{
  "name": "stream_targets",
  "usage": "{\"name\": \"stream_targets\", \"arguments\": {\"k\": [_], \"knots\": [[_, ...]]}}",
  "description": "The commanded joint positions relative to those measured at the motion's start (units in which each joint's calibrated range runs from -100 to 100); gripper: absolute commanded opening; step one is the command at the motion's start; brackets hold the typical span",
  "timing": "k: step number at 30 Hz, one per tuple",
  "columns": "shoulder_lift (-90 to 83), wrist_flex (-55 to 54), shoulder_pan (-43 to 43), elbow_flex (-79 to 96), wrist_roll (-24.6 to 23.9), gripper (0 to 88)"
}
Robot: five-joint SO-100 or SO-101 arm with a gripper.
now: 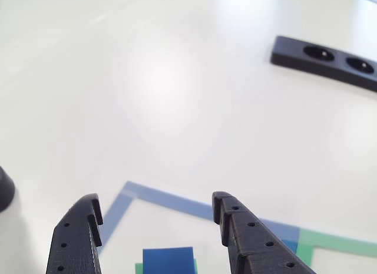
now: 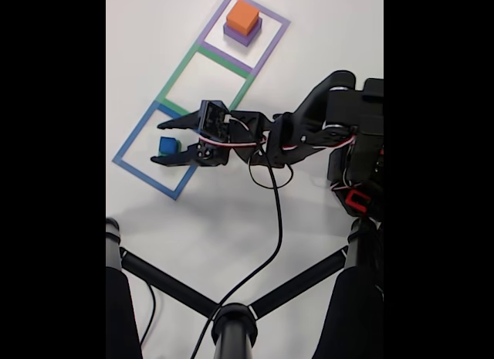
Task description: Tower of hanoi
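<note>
My gripper is open, its two black fingers spread wide on either side of a small blue cube, without touching it. A green edge shows beneath the cube. In the fixed view the gripper straddles the blue cube inside the blue tape square. A green tape square sits in the middle of the row. At the far end, in the purple tape square, an orange cube is stacked on a purple cube.
A black power strip lies on the white table beyond the gripper. Black stand legs spread across the near side, and a black cable runs from the arm toward them.
</note>
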Motion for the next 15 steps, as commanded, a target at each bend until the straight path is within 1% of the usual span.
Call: {"name": "stream_targets", "arguments": {"k": [1,4,7,10,12,15], "knots": [[-12.47,9.11,0.99,-0.91,0.79,20.5],[-21.76,20.28,1.75,-0.64,0.79,15.0],[-32.18,35.25,3.28,-0.73,0.79,7.2],[-42.04,51.36,4.95,-2.45,0.79,2.1],[-47.65,63.50,6.17,-5.63,0.79,0.1],[-53.33,80.74,8.54,-12.90,0.79,0.1]]}}
